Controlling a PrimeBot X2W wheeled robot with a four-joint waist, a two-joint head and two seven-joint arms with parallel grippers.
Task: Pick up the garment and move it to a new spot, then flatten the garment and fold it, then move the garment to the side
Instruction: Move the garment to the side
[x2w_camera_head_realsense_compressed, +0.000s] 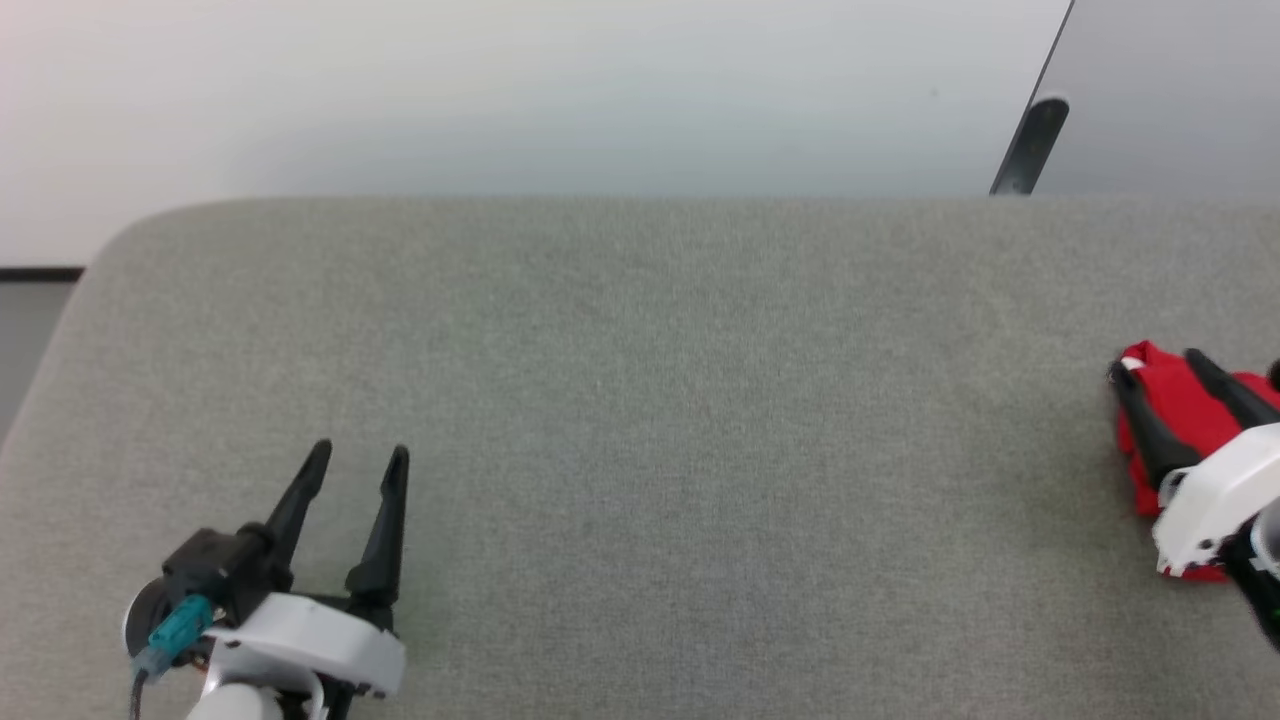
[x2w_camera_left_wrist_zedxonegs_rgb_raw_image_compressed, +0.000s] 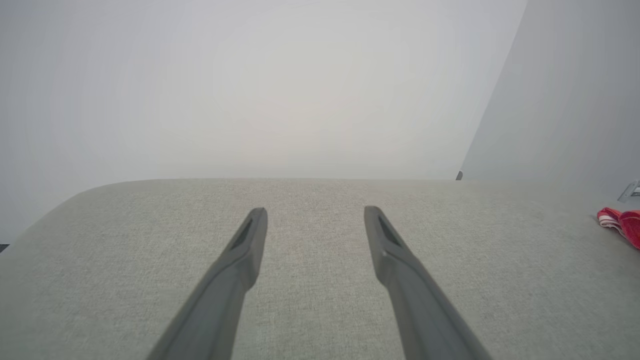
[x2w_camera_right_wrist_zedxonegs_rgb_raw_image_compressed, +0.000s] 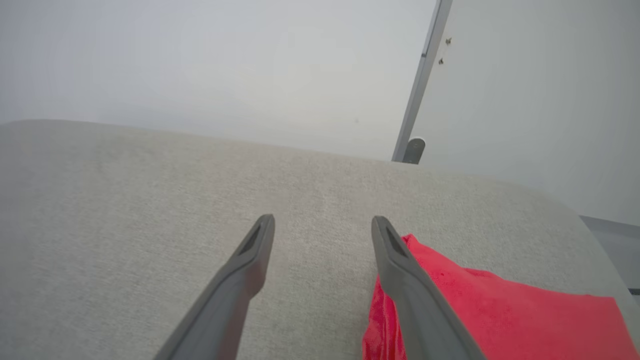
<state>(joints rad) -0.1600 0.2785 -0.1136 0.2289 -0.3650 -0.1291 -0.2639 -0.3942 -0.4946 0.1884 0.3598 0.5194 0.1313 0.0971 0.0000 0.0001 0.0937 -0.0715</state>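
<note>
Garment (x2w_camera_head_realsense_compressed: 1170, 400) bundled at far right, both grippers empty

We see the red garment lying as a compact bundle on the grey desk (x2w_camera_head_realsense_compressed: 640, 400), at the right edge of the head view and partly cut off by the frame. The right gripper (x2w_camera_head_realsense_compressed: 1155, 365) sits directly over it with its fingers spread wide. The left gripper (x2w_camera_head_realsense_compressed: 359, 450) is at the lower left, well apart from the cloth, equally wide open and holding nothing.

We judge that both arms are already moving, of which the right is by far the nearer. From it the bundle lies just to the right of and beneath the right-hand finger, its long axis seeming to run along the fingers.

The right wrist view adds what the head view hides: only bare desk lies between the two fingers, so nothing is gripped, and the cloth spreads to the lower right of that frame. The left wrist view shows the striped trim at its far right edge.
</note>
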